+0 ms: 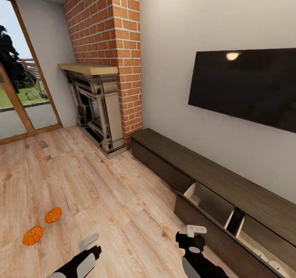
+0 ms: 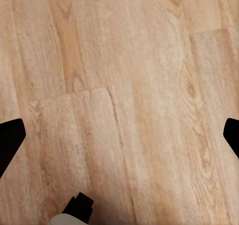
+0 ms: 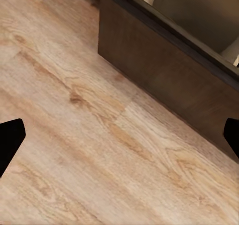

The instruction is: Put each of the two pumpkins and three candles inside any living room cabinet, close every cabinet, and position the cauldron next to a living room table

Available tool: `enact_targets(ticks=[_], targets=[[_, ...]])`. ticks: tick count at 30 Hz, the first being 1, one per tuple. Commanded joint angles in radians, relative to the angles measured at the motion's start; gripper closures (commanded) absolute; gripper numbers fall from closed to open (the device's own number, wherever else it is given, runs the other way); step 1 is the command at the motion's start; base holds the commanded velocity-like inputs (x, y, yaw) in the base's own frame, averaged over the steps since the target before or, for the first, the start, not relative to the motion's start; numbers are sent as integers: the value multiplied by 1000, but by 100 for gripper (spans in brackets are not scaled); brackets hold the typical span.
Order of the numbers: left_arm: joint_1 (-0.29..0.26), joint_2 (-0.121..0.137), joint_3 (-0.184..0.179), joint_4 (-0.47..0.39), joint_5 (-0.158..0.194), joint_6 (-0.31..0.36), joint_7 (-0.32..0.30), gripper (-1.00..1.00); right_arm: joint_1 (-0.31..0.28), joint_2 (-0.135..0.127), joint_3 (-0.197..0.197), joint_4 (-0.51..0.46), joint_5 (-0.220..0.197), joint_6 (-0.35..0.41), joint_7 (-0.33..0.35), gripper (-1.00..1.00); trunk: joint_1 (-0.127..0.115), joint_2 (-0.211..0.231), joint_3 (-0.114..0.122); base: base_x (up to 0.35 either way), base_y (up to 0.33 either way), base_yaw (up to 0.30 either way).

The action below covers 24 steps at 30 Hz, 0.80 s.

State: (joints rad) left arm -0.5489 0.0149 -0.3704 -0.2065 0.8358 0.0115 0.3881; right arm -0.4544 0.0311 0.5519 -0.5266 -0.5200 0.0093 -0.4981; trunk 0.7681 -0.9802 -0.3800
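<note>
Two orange pumpkins (image 1: 53, 214) (image 1: 33, 235) lie on the wood floor at the lower left, apart from both grippers. My left gripper (image 1: 90, 247) hangs open over bare floor to their right; its wrist view shows the gripper (image 2: 119, 137) with fingertips (image 2: 10, 140) spread wide above planks. My right gripper (image 1: 192, 236), also seen as the gripper (image 3: 119, 140), is open and empty beside the dark-brown cabinet (image 1: 213, 175). The cabinet's front (image 3: 164, 60) stands pulled open, showing pale compartments. Small white shapes (image 1: 267, 261) lie in the right compartment; I cannot tell whether they are candles. The cauldron and table are out of view.
A brick chimney (image 1: 111, 44) with a fireplace (image 1: 96, 109) stands at the cabinet's far end. A black TV (image 1: 246, 85) hangs on the wall above the cabinet. A glass door (image 1: 20, 89) is at the far left. Wood floor (image 1: 102, 187) stretches between.
</note>
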Motion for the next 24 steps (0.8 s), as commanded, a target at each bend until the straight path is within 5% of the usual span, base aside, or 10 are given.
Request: enact_targets(ticks=[1,15,24], targets=[[0,1,-8,-2,8,1,6,-100,-1,0,8,-1,-8,1,-8,-100,0,-1,-1,0,0,29],[0,-1,-10,-2,8,1,6,-100,-1,2,8,-1,-8,-1,-8,-100,0,-1,-1,0,0,8],[0,-3,-10,-2,8,2,6,-100,-1,3,8,-1,-8,1,-8,-100,0,-1,-1,0,0,228]])
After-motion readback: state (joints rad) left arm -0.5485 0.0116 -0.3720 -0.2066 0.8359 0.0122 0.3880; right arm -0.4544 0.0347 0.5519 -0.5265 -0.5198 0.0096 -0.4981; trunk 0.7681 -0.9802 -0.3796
